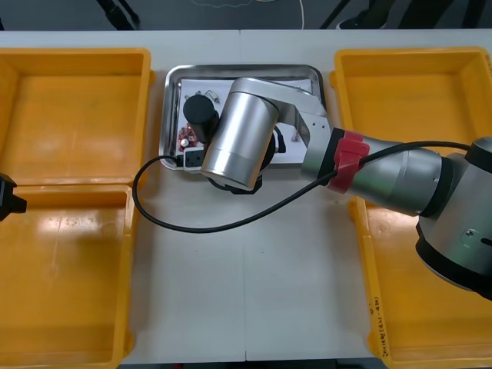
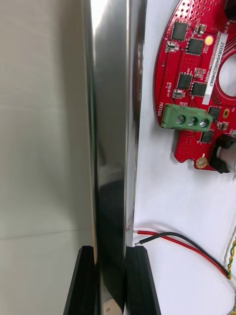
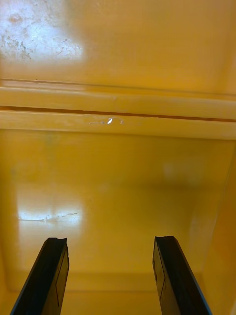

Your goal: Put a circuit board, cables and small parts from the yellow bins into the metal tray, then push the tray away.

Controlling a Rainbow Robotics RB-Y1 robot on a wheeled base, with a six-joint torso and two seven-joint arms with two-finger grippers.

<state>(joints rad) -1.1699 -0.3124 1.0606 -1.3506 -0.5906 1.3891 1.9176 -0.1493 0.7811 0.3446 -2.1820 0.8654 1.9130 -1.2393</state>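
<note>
The metal tray (image 1: 244,70), white inside, lies between the yellow bins. My right arm reaches over it, and my right gripper (image 2: 112,283) is shut on the tray's near rim (image 2: 110,123), one finger outside and one inside. The round red circuit board (image 2: 194,83) lies flat inside the tray, and part of it shows beside the arm (image 1: 187,138). A red and black cable (image 2: 182,243) lies on the white floor close to the inner finger. My left gripper (image 3: 110,275) hangs open over a yellow bin floor (image 3: 118,187), with nothing between its fingers.
Two yellow bins stand at the left (image 1: 77,115) (image 1: 69,277) and two at the right (image 1: 415,92) (image 1: 400,307). The arm's own black cable (image 1: 192,227) loops over the table in front of the tray. Bare table lies beyond the tray's far rim.
</note>
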